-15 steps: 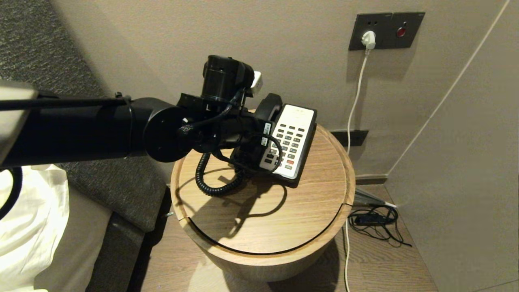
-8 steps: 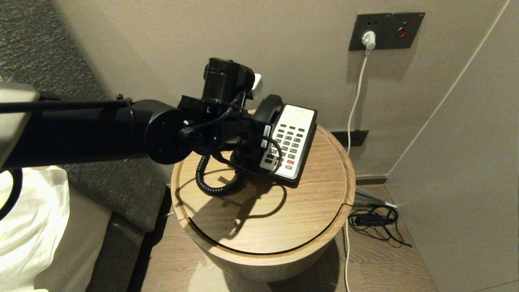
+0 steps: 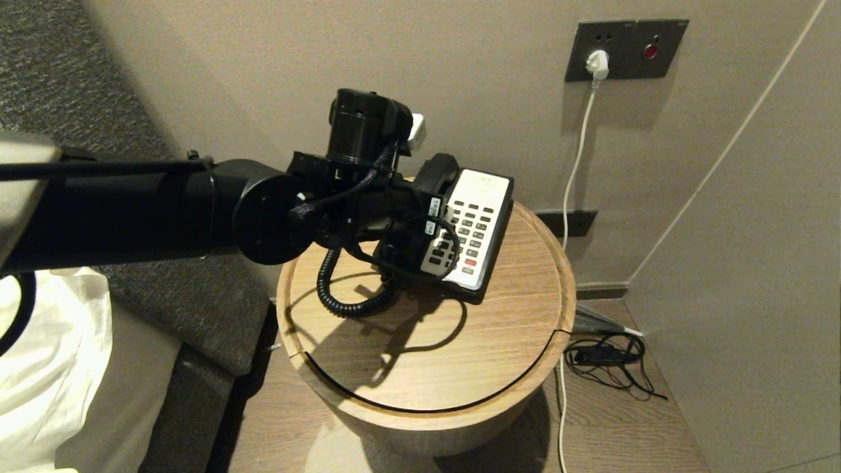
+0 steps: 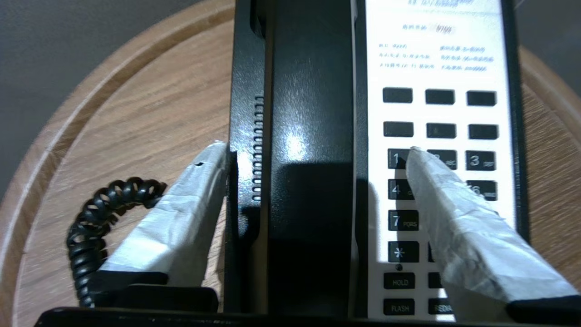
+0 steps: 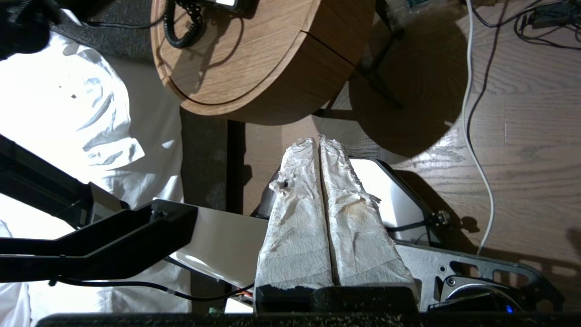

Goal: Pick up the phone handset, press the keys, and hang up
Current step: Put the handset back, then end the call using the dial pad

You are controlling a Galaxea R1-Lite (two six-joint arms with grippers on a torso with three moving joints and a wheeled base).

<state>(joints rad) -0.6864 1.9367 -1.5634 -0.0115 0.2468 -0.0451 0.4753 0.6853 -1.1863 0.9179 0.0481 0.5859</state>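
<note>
A black desk phone with a white keypad face (image 3: pixel 474 223) sits at the back of a round wooden side table (image 3: pixel 460 341). Its black handset (image 4: pixel 311 136) lies in the cradle on the phone's left; its top end shows in the head view (image 3: pixel 435 172). My left gripper (image 4: pixel 317 150) is open and straddles the handset: one taped finger (image 4: pixel 190 200) is beside the phone's outer edge, the other (image 4: pixel 449 204) is over the number keys. The coiled cord (image 3: pixel 348 295) loops on the table. My right gripper (image 5: pixel 319 143) is shut and empty, parked low away from the table.
The wall stands right behind the phone, with a socket plate and a white plug (image 3: pixel 596 64). A white cable hangs to the floor, where black cables (image 3: pixel 608 358) lie. A grey upholstered headboard (image 3: pixel 164 289) and white bedding (image 3: pixel 52 368) lie left of the table.
My left wrist has shifted very slightly over the phone; the handset still lies in its cradle and the cord has hardly moved.
</note>
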